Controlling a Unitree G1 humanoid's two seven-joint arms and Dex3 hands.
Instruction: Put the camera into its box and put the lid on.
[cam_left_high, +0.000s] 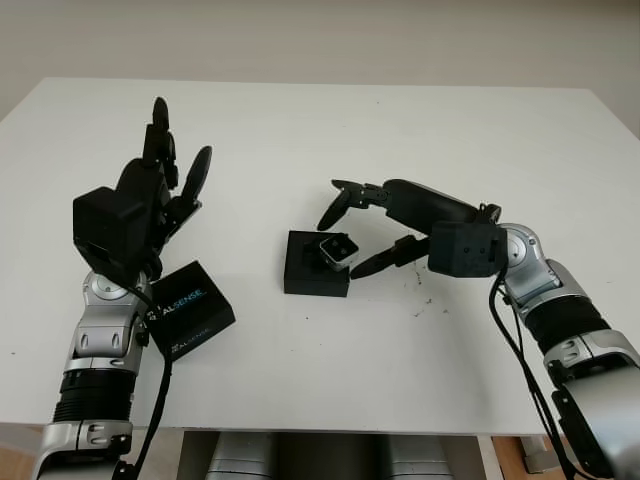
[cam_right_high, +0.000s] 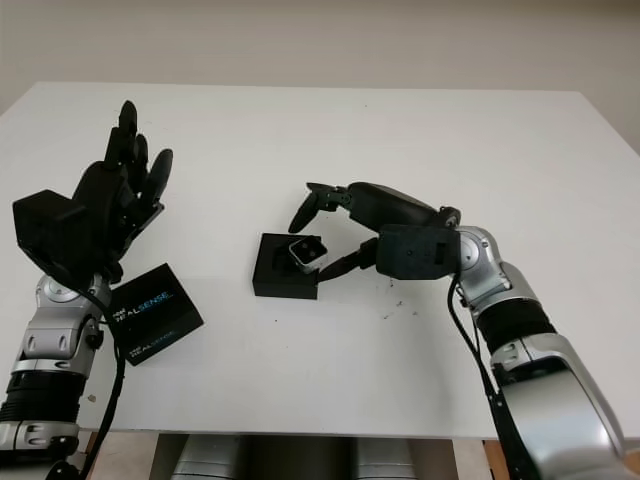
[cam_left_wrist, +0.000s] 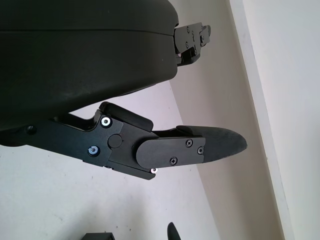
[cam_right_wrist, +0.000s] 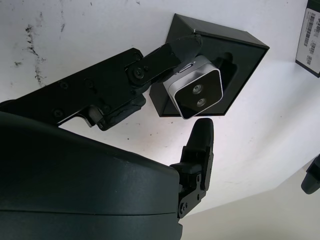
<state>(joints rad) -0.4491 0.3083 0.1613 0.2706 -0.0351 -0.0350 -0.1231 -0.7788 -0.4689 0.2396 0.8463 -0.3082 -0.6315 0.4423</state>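
On a white bench (cam_left_high: 420, 380), a small open black box (cam_left_high: 305, 275) sits near the middle, with a silver camera (cam_left_high: 339, 250) tipped at its 3 o'clock edge, not yet seated flat. The right hand (cam_left_high: 365, 232) reaches in from 3 o'clock, its fingers on either side of the camera; whether they grip it or have just let go cannot be told. That placement suggests the camera is being eased into its recess. The lid (cam_left_high: 190, 310), printed with white lettering, lies well apart at 9 o'clock, awaiting its turn. The left hand (cam_left_high: 160, 185) is open, holding nothing, raised just beyond the lid. The right wrist view adds detail the head views lack: the camera's two lenses, and one finger (cam_right_wrist: 165, 55) against its side.
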